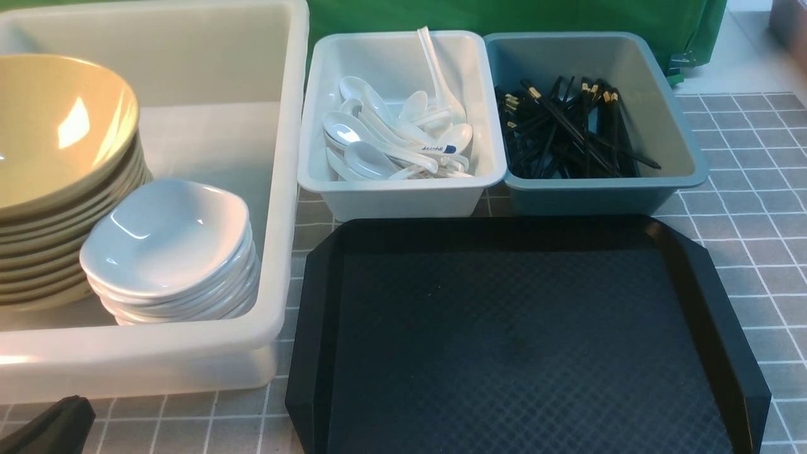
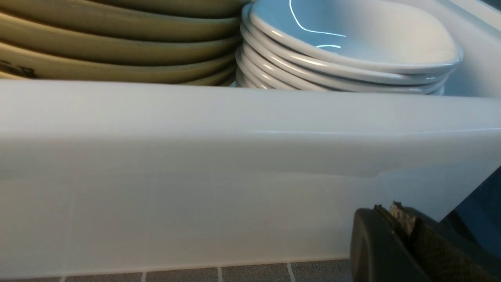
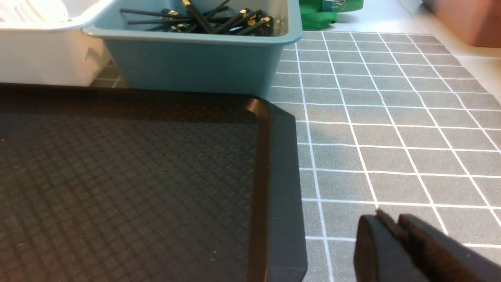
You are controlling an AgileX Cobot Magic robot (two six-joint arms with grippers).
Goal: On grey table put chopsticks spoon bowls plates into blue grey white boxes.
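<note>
Front view is showing the big white box sitting on the bench, holding stacked bowls and plates. The left claw is resting just outside its near wall, pressed together and empty. The right claw, likewise closed, is hovering beside the black tray, well short of the chopsticks.

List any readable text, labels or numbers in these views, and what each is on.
Nothing legible in any view.
Blue printed mark on one white spoon handle in the white box: too small and blurred to read.
Dark marking on the side of a beige bowl, left wrist view: cut off and blurred, unreadable.
</note>
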